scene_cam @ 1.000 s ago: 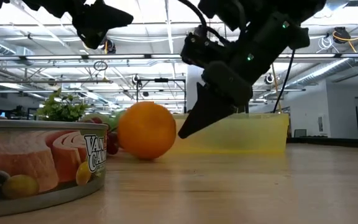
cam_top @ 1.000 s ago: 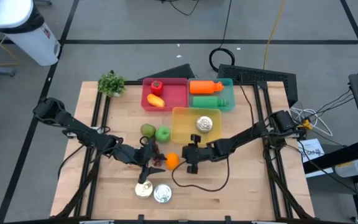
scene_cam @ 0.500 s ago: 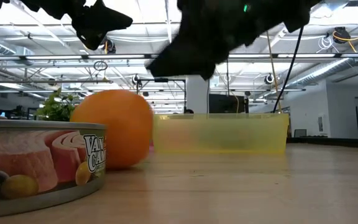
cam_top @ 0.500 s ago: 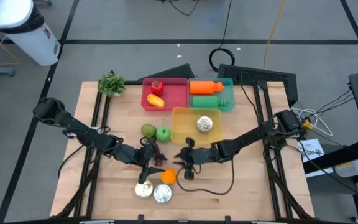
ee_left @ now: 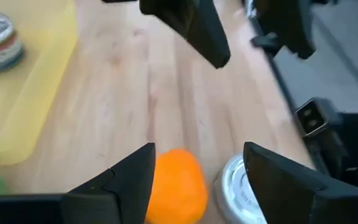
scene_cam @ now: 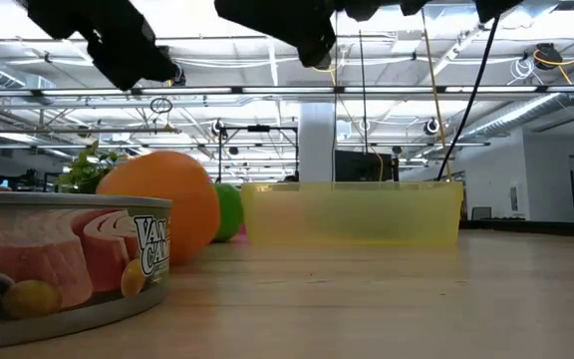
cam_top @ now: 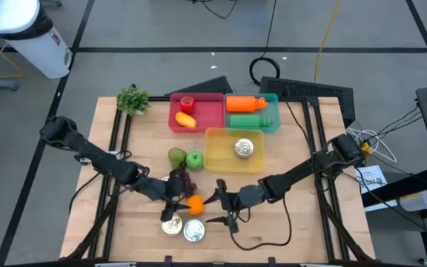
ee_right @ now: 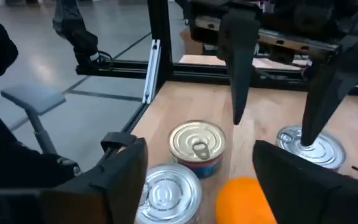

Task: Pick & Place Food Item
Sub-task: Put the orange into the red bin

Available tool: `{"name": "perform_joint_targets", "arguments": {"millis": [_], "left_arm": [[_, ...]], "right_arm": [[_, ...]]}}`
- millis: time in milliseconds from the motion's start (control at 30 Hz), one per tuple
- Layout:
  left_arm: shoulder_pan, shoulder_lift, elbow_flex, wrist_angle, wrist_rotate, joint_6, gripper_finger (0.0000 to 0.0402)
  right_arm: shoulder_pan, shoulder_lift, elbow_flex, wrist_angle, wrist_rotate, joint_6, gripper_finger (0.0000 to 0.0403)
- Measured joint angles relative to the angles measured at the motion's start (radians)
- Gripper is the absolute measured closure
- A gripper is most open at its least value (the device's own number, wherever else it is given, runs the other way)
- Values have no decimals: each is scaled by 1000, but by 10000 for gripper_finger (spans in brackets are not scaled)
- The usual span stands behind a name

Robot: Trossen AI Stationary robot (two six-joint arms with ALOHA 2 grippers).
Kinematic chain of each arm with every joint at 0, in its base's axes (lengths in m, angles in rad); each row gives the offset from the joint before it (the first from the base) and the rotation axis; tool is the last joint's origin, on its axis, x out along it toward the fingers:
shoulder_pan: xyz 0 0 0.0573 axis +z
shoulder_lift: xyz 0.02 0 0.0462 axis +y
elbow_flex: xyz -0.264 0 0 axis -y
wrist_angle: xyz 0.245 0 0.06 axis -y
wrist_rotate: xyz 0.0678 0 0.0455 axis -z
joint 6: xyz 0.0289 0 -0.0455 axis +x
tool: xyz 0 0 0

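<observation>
Orange (cam_top: 195,205) on table (cam_top: 288,230), between both hands; two cans (cam_top: 183,228) just beside, near front edge.

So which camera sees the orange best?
The low view: the orange shows big and sharp on the table beside the tuna can, which covers its lower left. The high view shows it small. The left wrist view blurs it; the right wrist view crops it.

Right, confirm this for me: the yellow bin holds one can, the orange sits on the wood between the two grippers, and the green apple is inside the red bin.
One thing is wrong: the green apple is not in the red bin. The high view shows it on the table, just left of the yellow bin. The rest stands: one can in the yellow bin, the orange on the wood between the left gripper and right gripper.
</observation>
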Motion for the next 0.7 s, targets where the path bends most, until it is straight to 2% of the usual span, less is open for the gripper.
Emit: {"name": "perform_joint_targets", "arguments": {"millis": [67,200,400,500,700], "left_arm": [[-20,0,37,-63,-25,1,130],[-50,16,61,-73,-69,13,94],[-51,122,63,-50,-22,-48,53],[-48,194,97,-68,-5,-51,45],[-35,329,235,-231,-15,-10,50]], "right_arm": [[-4,1,0,-6,0,0,110],[-18,2,0,-13,-2,0,96],[-29,-21,-1,-81,1,0,94],[-35,-44,1,-88,1,5,94],[-34,-58,0,-111,-2,7,94]]}}
